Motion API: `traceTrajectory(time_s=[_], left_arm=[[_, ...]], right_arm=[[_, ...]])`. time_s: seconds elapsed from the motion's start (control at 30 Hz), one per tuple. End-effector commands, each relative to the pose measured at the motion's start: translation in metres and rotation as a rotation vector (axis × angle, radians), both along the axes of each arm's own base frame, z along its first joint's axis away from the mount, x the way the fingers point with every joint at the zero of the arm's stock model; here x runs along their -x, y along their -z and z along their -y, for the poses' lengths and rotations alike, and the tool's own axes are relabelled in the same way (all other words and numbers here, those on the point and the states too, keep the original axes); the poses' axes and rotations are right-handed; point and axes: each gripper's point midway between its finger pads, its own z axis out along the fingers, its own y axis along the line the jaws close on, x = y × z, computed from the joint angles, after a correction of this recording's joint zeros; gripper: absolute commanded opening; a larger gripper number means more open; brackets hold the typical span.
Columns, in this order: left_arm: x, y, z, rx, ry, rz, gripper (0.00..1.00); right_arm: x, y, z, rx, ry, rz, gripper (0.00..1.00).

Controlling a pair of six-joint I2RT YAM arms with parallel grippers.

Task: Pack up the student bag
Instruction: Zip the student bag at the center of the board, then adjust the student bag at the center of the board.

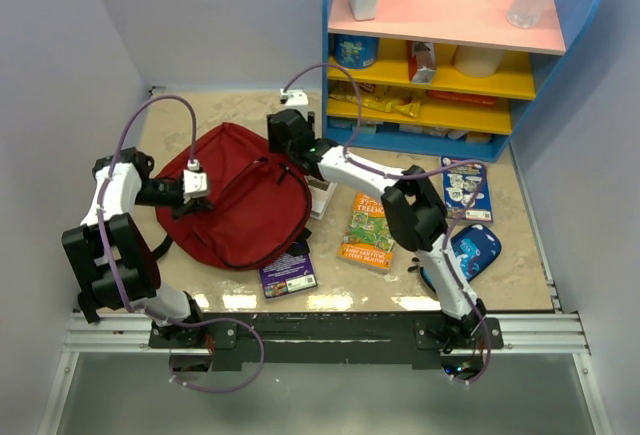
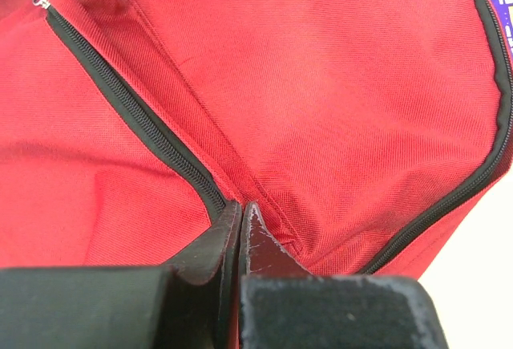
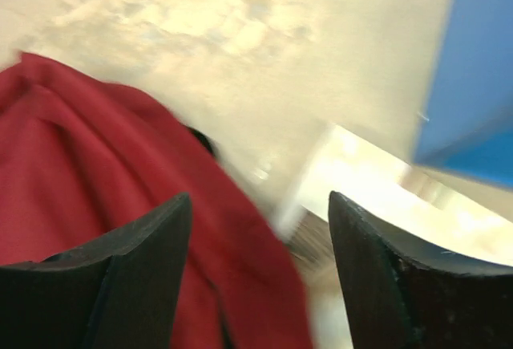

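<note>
The student bag (image 1: 240,200) is a large dark red backpack lying flat on the table left of centre. It fills the left wrist view (image 2: 321,84), where its black zipper (image 2: 128,100) runs diagonally. My left gripper (image 1: 200,188) is at the bag's left side. Its jaws are pressed together (image 2: 240,207) on a fold of the red fabric by the zipper's end. My right gripper (image 1: 287,135) hovers over the bag's far right corner. Its jaws stand wide apart (image 3: 260,200) and hold nothing, with red fabric (image 3: 96,172) below them. That view is blurred.
An orange-green book (image 1: 368,230), a blue-white book (image 1: 465,187) and a blue zip pouch (image 1: 475,250) lie right of the bag, and a purple book lies in front of it. A white book (image 1: 322,195) lies against the bag's right edge. A blue shelf unit (image 1: 440,55) stands at the back right.
</note>
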Motion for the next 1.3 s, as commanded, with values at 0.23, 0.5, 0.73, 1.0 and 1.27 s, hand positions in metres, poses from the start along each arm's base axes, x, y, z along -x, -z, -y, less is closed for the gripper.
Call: traceTrajectory(time_s=[0.23,0.5,0.73,1.0,1.27], left_arm=[[-0.04,-0.056,0.005,0.137,-0.129,0.104,0.33],[-0.054,-0.092,0.039,0.242,-0.116,0.105,0.84],[-0.094,-0.048,0.074,0.138,-0.146,0.087,1.0],[-0.114,-0.006,0.063,0.039,-0.254,0.03,1.0],[-0.114,0.018,0.065,-0.028,-0.261,-0.009,0.63]], right_arm=[[0.058,-0.056,0.041,-0.111,-0.045,0.017,0.57],[0.076,-0.013,0.038,-0.105,-0.09,-0.067,0.45],[0.082,-0.006,0.036,-0.12,-0.1,-0.076,0.43],[0.081,-0.016,0.033,-0.107,-0.12,-0.046,0.43],[0.091,-0.004,0.039,-0.08,-0.144,-0.073,0.41]])
